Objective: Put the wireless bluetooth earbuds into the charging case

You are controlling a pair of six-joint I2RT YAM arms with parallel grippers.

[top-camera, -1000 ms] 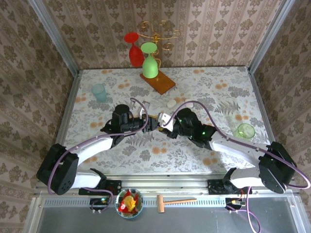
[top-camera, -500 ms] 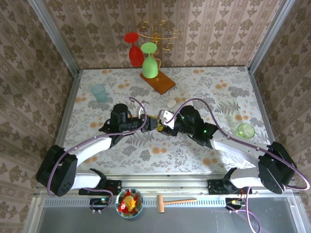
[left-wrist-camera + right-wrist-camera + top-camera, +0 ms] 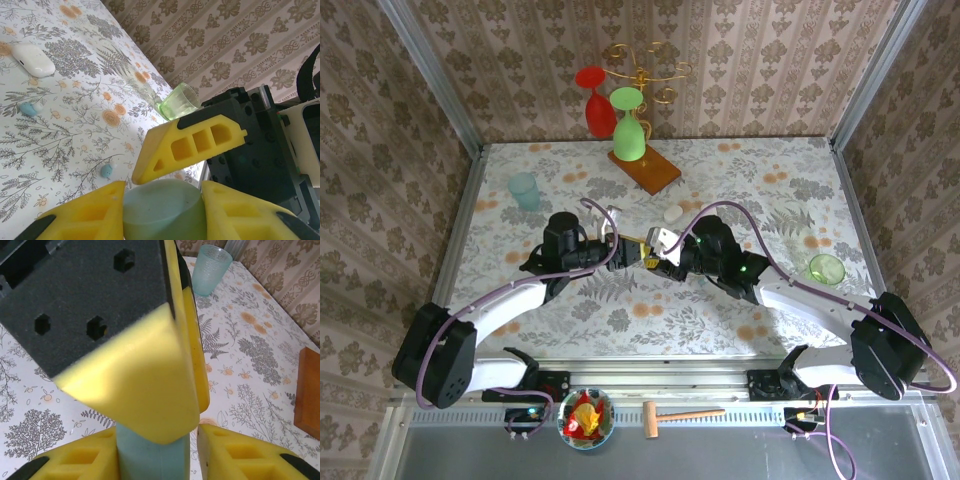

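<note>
Just closed right tool (image 3: 157,434) in on pale green case (image 3: 162,215) clenched by left tool (image 3: 162,192) (apparently gripping too), leaving earbuds (image 3: 31,108) loose on worktop (image 3: 75,80).

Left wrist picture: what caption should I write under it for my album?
Left gripper clamps a pale green rounded case between yellow fingers, the other arm's yellow finger just above it.

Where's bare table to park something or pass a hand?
Free: far-right corner beyond the green glass; near strip between left arm and right arm. Crowded: centre, where left gripper and right gripper meet at the pale green case, white case and tiny earbuds just beside.
</note>
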